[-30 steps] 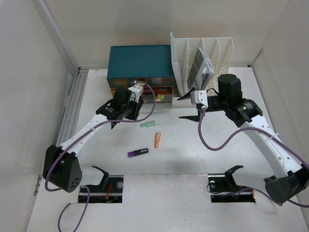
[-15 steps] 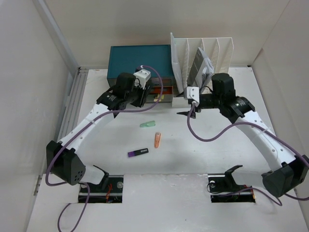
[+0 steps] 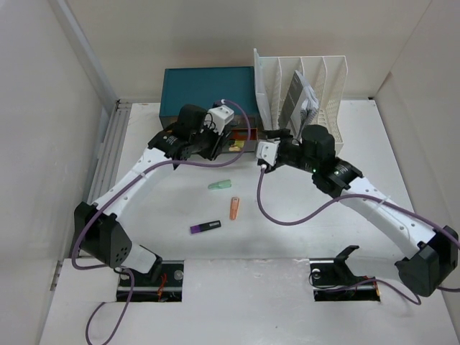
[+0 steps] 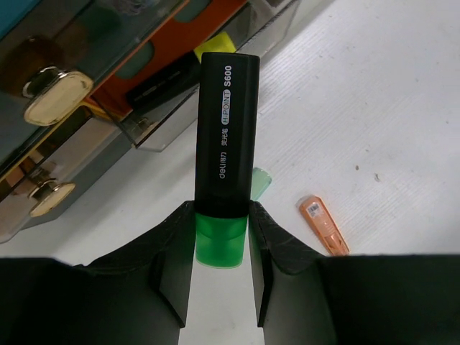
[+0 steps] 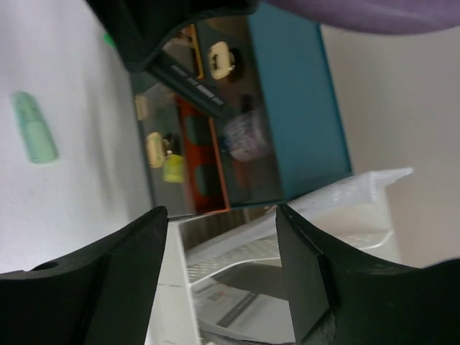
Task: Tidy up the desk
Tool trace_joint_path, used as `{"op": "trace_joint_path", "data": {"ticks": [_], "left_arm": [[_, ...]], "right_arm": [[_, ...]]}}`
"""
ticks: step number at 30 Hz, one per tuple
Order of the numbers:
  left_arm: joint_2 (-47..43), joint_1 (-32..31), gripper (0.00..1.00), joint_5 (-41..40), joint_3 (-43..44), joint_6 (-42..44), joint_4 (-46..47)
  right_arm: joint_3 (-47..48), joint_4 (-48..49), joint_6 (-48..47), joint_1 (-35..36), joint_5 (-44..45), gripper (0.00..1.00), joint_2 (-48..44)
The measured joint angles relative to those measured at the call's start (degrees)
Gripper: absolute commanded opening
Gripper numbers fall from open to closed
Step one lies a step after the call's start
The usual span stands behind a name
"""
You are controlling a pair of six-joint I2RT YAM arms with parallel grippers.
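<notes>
Gripping black highlighter (image 4: 226, 129) by green end in left pincer (image 4: 221, 251): likely light, stiff, slick; firmer hold mid-barrel. Just ahead, above bench (image 4: 374, 108): open drawer (image 4: 154, 108). Empty, spread wide: right pincer (image 5: 219, 212).

The white desk (image 3: 302, 237) in front of me carries a teal drawer box (image 3: 208, 90) at the back, with a white file rack (image 3: 269, 79) just beside it on the right. Nearer me lie a pale green cap (image 3: 219, 185), an orange stick (image 3: 233, 208) and a purple-and-black stick (image 3: 205, 227), each apart from the others.
</notes>
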Motion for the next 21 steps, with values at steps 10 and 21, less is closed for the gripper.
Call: {"op": "trace_joint_path", "data": {"ticks": [10,21], "left_arm": [[0.5,0.0,0.09,9.6,0.1,3.1,-3.0],[9.9,2.4,0.12,15.8,10.8,6.4,-6.7]], "right_arm": [[0.0,4.5,-9.4,0.5,3.6,0.62,5.4],[-0.3,4.7,-14.4,0.9,3.7,0.62,5.7]]}}
